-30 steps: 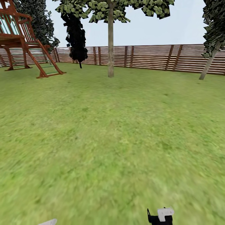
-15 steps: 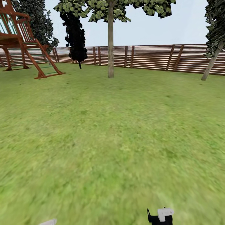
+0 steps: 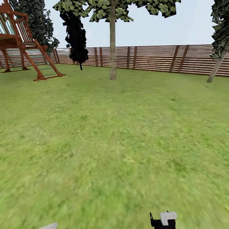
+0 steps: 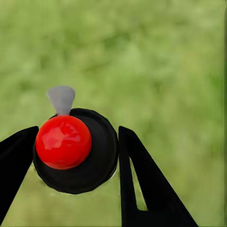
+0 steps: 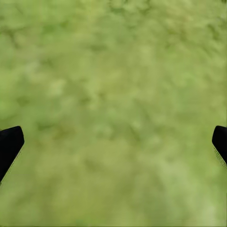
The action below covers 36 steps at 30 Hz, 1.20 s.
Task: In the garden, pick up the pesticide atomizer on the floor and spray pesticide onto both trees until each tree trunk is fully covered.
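A: How much open room is seen around the tree trunk (image 3: 112, 47)?

B: Wide lawn (image 3: 105, 140) is spread on the near side of the trunk. Behind it, the garden is closed off by a slatted wooden fence (image 3: 152, 58). A red wooden play frame (image 3: 24, 41) is set well to the trunk's left, a black conifer (image 3: 76, 35) between them. A second, leaning trunk (image 3: 217, 67) is seen far to the right.

A: And the arms?

B: The pesticide atomizer (image 4: 75, 149) is clamped between the left gripper's (image 4: 78, 156) fingers, red top toward the camera, above grass. The right gripper (image 5: 113, 142) is spread wide, nothing held; only its fingertips are seen, over grass.
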{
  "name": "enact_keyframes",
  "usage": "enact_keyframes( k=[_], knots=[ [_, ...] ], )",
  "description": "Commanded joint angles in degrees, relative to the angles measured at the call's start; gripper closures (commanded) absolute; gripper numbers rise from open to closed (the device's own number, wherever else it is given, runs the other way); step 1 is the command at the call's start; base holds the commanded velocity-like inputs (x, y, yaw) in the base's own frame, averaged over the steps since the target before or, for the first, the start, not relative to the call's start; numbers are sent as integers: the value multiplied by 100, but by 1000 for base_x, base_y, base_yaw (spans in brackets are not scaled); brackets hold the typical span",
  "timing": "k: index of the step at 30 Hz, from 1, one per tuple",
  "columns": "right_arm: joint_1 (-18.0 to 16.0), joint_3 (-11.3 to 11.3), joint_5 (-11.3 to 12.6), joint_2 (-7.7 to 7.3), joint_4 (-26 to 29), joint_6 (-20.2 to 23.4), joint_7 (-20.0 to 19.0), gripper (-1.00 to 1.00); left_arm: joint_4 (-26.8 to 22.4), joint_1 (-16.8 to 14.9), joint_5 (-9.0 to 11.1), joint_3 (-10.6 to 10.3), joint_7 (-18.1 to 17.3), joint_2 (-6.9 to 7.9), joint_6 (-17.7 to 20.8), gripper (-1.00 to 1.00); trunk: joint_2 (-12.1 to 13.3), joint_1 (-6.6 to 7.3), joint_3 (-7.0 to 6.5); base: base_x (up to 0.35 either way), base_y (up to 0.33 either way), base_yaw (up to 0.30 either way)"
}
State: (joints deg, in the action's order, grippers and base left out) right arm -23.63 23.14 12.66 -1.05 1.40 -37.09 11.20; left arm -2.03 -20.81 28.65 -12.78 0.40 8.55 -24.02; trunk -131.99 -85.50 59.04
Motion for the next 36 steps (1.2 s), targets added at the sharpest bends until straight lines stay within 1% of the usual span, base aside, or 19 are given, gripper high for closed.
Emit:
enact_keyframes(
  k=[1,36],
  knots=[
    [-2,51,34,0,1,-8,23,-100,1,-2,44,-49,4,2,-15,100,-2,-3,5,340,0,0],
    [-2,51,34,0,1,-8,22,-100,1,-2,44,-49,4,-2,-15,100,-2,-3,5,339,0,0]
  ],
)
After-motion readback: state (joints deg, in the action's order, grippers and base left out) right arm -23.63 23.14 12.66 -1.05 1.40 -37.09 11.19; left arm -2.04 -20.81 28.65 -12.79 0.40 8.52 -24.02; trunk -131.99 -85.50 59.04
